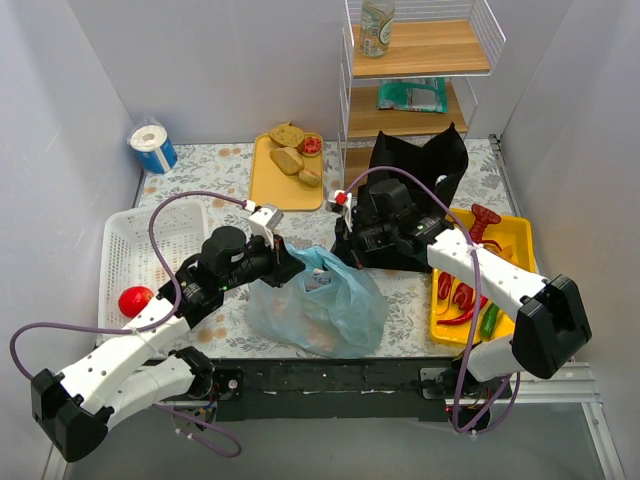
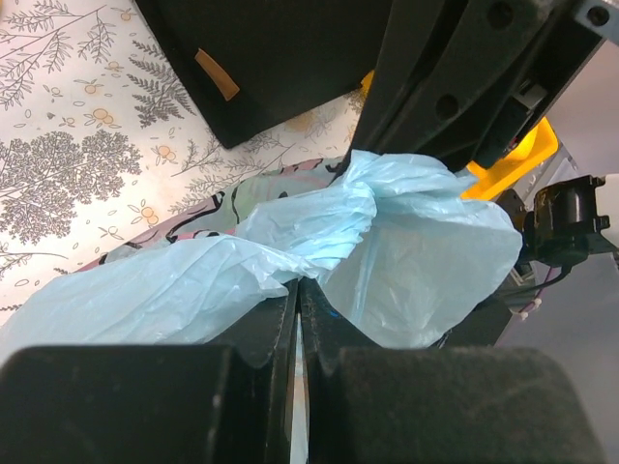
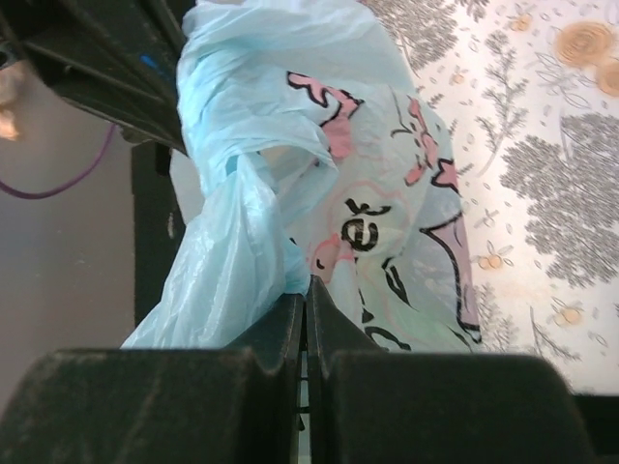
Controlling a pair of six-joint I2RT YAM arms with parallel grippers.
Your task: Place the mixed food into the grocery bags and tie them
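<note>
Near the front middle of the worktop [image 1: 190, 170] sits the light-blue plastic bag [image 1: 335, 310]. The left hand [image 1: 292, 265] and right hand [image 1: 345, 245] are each clamped on its twisted top. I think a hard pull may tear the thin film.

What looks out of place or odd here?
The left gripper and right gripper pinch twisted handles of the blue bag, yet food lies outside it: a tomato in the white basket, bread on the board, chilies on the yellow tray. Nothing spilled or torn.
</note>
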